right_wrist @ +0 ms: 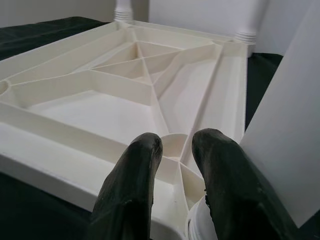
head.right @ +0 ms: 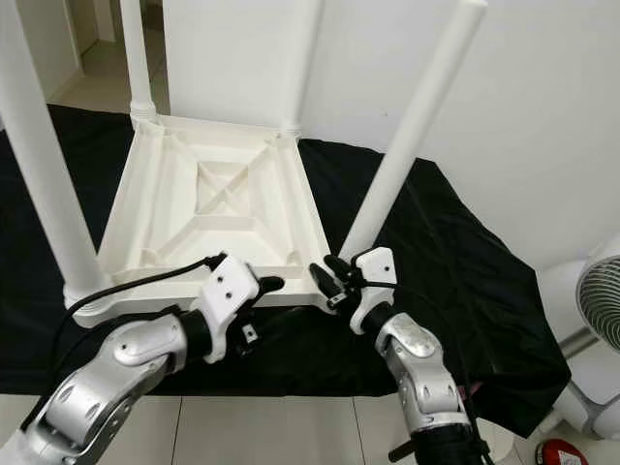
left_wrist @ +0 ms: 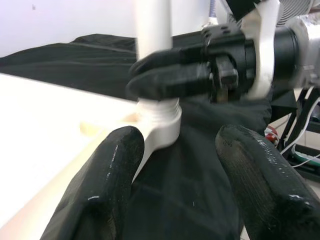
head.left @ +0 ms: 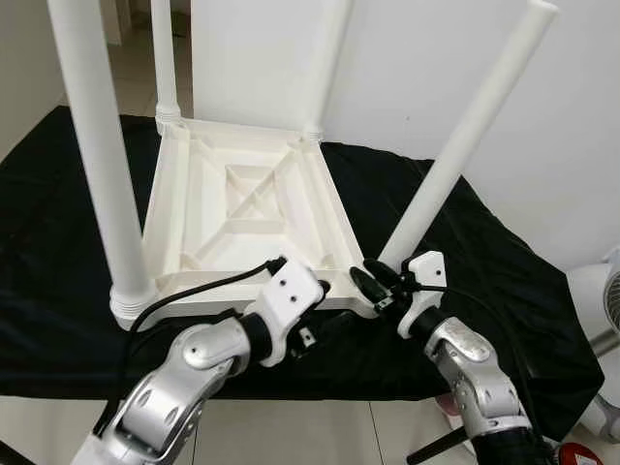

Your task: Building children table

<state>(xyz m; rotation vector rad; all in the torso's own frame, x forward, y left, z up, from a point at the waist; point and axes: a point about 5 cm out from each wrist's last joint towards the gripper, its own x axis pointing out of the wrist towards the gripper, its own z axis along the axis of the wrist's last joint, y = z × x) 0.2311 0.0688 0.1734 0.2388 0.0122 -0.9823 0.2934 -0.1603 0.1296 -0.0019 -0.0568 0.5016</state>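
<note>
A white plastic table (head.left: 242,208) lies upside down on a black cloth (head.left: 484,281). Three white legs stand in its corners: near left (head.left: 102,165), far left (head.left: 165,58) and far right (head.left: 329,58). The fourth leg (head.left: 465,145) leans to the right, its foot end at the near right corner socket (left_wrist: 160,117). My right gripper (head.left: 373,284) is beside that leg's base, its fingers close together with nothing between them (right_wrist: 177,145). My left gripper (head.left: 325,310) is open at the table's front edge, its fingers (left_wrist: 100,190) spread just short of the same corner.
A white wall rises close behind the table. The cloth hangs over the front edge, with tiled floor (head.left: 320,426) below. A white fan (head.right: 601,310) stands low on the right, with cables and a red object near it.
</note>
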